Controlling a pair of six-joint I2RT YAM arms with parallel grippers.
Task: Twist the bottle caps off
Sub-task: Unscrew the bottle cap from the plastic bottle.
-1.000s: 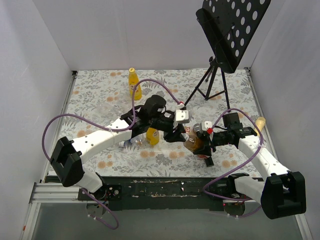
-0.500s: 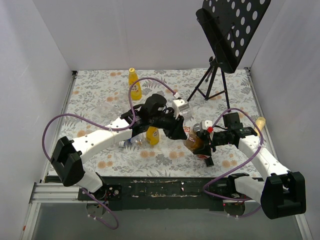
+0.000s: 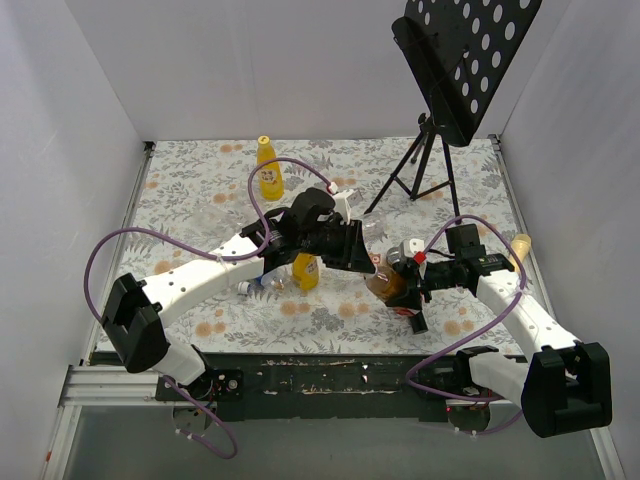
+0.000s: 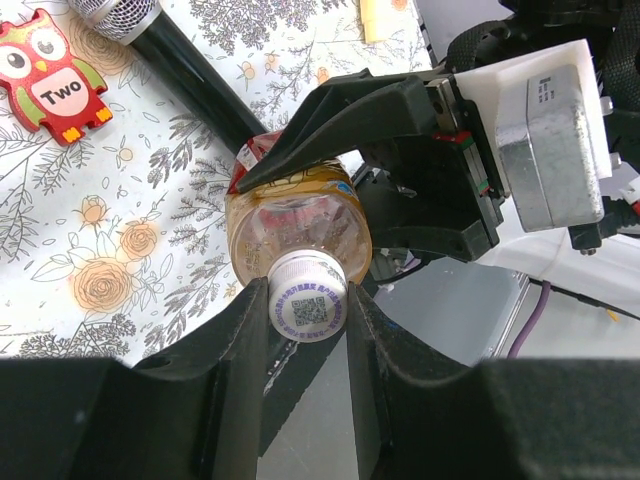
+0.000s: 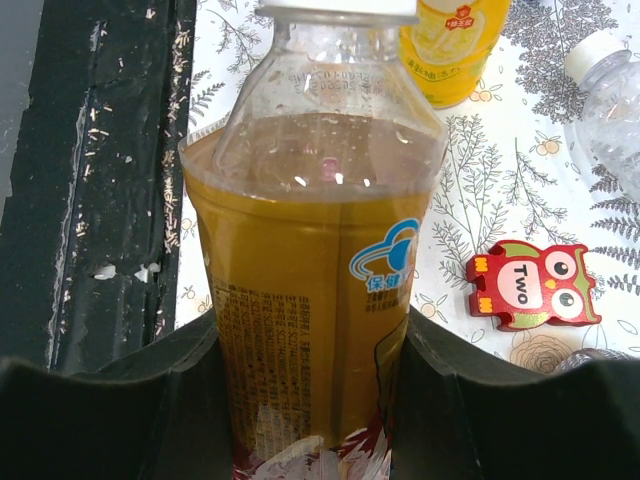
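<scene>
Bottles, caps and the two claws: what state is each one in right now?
brown bottle: part full, clamped round its body.
white cap: on the brown bottle's neck, pinched from both sides.
left gripper: shut on the white cap.
right gripper: shut on the brown bottle.
far yellow bottle: upright, capped.
clear bottle: lying down, capped.
microphone: lying flat on the table.
</scene>
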